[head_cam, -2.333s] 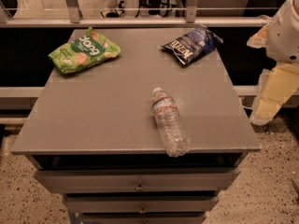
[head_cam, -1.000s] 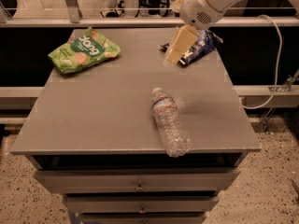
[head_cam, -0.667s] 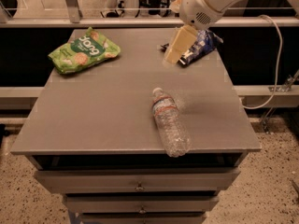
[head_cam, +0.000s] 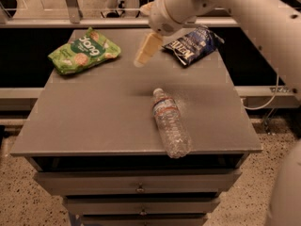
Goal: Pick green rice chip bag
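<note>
Gripper [head_cam: 146, 48], cream-coloured, on the white arm. It hangs above the grey tabletop [head_cam: 94, 121] near 12 o'clock. Spread or pressed together: cannot tell.

Camera view:
- **Target:** the crinkly bright green rice chip bag [head_cam: 83, 51] lies flat at 10 o'clock, well apart from the gripper.
- **Wrong-pick risk:** the dark blue chip bag [head_cam: 193, 45] at 1 o'clock sits nearer the gripper.
- **Grip risk:** the slick film may slip from a shallow pinch, or skid off the far-left edge if pushed.
- **Bump risk:** the clear plastic water bottle [head_cam: 170, 124] lies on its side at 5 o'clock and could roll if knocked.
- **Writing:** white "Jong"-like word on the green bag. The blue bag's white lettering is perhaps "Kettle". The bottle label is unreadable.
</note>
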Available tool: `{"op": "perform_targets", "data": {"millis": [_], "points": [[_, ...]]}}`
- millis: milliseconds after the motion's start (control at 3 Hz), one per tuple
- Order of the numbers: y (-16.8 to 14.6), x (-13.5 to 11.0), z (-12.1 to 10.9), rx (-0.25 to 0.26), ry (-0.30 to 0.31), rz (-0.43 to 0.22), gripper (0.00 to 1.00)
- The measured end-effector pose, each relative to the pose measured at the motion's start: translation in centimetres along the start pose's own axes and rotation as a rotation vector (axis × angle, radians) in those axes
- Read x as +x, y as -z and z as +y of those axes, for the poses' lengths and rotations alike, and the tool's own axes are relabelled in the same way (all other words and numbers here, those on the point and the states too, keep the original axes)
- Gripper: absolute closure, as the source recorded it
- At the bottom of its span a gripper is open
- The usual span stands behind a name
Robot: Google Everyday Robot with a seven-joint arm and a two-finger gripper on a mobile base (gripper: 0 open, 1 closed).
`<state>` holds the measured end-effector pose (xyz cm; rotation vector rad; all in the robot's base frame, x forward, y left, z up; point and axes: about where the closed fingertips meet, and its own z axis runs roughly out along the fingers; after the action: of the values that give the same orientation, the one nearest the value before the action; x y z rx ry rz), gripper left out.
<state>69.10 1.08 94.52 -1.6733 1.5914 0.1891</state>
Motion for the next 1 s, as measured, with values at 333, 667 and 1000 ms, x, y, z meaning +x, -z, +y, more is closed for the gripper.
{"op": "perform_targets", "data": {"millis": [333,667,1000], "points": [[-5.0,-3.0,-1.6,-0.007,0.031,-0.089,0.0],[-8.3,-5.2,-1.9,-0.015,-0.006,-0.168,0.0],[-11.9,-6.1,-1.9,-0.02,-0.061,-0.206,0.0]]}}
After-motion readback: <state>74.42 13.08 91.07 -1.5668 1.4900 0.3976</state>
